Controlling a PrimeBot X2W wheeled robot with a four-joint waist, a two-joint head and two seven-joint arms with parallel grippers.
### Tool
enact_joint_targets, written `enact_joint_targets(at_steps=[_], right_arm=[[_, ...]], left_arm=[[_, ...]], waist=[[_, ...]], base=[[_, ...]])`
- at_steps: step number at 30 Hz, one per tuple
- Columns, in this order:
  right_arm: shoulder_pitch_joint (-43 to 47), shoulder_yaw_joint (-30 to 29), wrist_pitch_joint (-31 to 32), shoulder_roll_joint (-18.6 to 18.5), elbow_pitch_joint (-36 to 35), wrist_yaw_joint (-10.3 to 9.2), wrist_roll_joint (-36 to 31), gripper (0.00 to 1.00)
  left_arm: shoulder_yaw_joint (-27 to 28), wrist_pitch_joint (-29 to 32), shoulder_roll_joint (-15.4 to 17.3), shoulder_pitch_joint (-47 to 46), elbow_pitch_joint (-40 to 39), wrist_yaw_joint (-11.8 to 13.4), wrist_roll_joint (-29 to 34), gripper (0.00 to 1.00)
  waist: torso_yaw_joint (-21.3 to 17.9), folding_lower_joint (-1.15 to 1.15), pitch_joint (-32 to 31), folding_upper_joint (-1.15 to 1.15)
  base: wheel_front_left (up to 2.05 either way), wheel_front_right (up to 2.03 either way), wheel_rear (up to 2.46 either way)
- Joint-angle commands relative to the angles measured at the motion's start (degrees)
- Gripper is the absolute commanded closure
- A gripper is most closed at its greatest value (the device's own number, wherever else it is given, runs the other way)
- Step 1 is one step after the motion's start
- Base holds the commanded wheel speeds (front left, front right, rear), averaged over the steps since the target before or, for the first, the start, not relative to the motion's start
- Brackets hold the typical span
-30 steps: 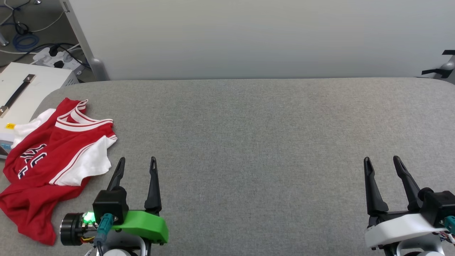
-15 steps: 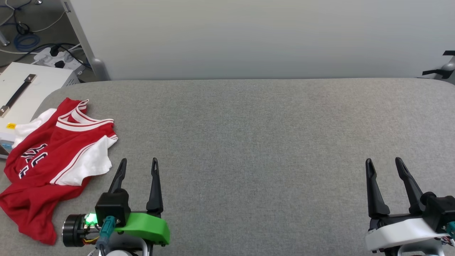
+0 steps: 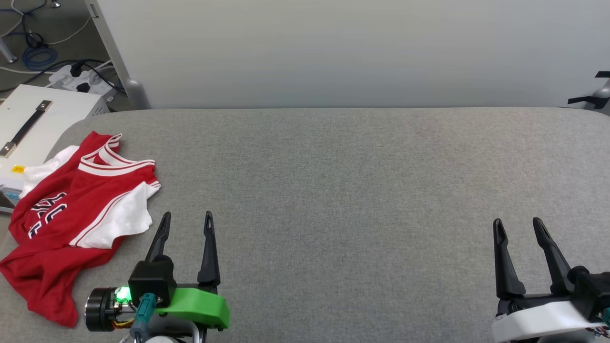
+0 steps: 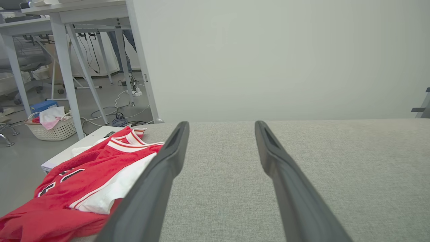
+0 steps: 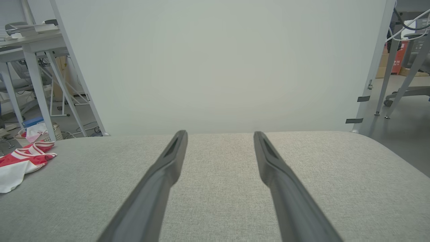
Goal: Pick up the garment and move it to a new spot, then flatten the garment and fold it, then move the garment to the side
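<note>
The garment (image 3: 71, 214), a red jersey with white sleeves and striped trim, lies crumpled at the left end of the grey table (image 3: 333, 190), partly over its edge. It also appears in the left wrist view, garment (image 4: 87, 181), and at the left edge of the right wrist view, garment (image 5: 16, 161). My left gripper (image 3: 187, 220) is open, empty, just right of the garment's white sleeve and apart from it. My right gripper (image 3: 518, 225) is open and empty at the table's lower right, far from the garment.
A white panel (image 3: 333, 47) stands behind the table's far edge. A white box (image 3: 33, 124) with a black handle sits just off the table's left end, with cables and a power strip (image 3: 81, 78) on the floor. Desks and a basket (image 4: 57, 126) stand further left.
The whole head picture has shifted slightly, so the camera moved. Both grippers sit a little lower in view; the garment lies as before.
</note>
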Motion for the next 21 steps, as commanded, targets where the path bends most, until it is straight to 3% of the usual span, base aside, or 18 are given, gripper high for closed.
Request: enact_joint_targets(at_steps=[1,21], right_arm=[[0.78,-0.14,-0.67,-0.08,-0.56,-0.03,0.69,0.0],[2.19,-0.29,-3.03,-0.09,-1.33,-0.03,2.12,0.0]], left_arm=[[-0.21,-0.66,-0.22,0.66,0.03,0.07,-0.41,0.0],[-0.99,-3.05,-0.26,1.13,1.33,0.03,-1.3,0.0]], waist=[[0.03,0.0,-0.02,0.0],[0.45,0.0,0.09,0.0]], base=[[0.0,0.0,0.0],[0.0,0.0,0.0]])
